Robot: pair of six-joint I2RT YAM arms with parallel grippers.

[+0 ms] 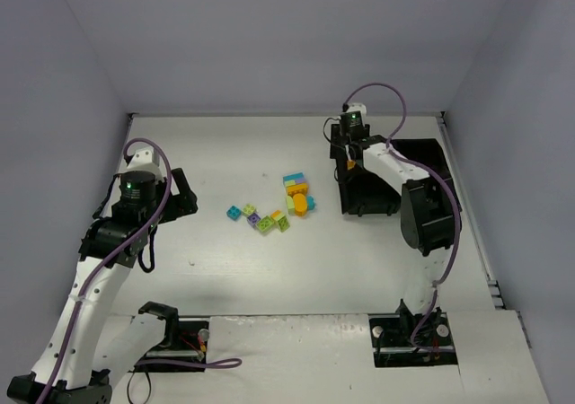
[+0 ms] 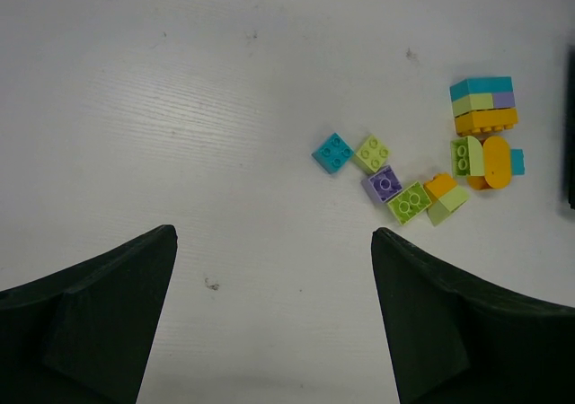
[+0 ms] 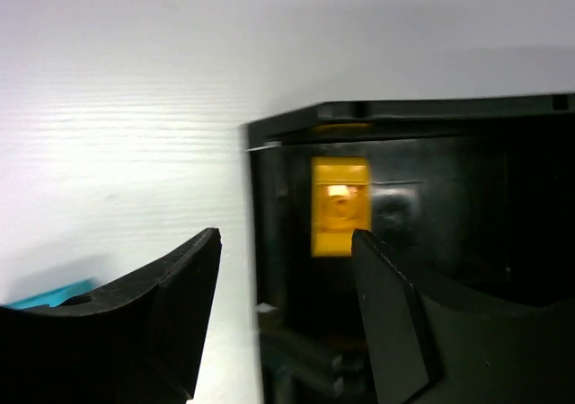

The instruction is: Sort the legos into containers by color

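Note:
Several loose legos (image 1: 274, 208) in cyan, yellow-green, purple and orange lie mid-table. In the left wrist view I see a cyan brick (image 2: 333, 152), a purple one (image 2: 383, 185) and a mixed stack (image 2: 483, 104). My left gripper (image 2: 272, 233) hangs open over bare table, left of the legos, with nothing between its fingers. The black tray of containers (image 1: 368, 197) sits at the right. My right gripper (image 3: 286, 235) is open over the tray's far-left corner (image 3: 404, 109). An orange brick (image 3: 340, 205) shows inside that compartment, free of the fingers.
The right arm's white links (image 1: 422, 206) reach over much of the tray and hide part of its other compartments. A cyan piece (image 3: 54, 294) shows at the lower left edge of the right wrist view. Grey walls close in the table on three sides.

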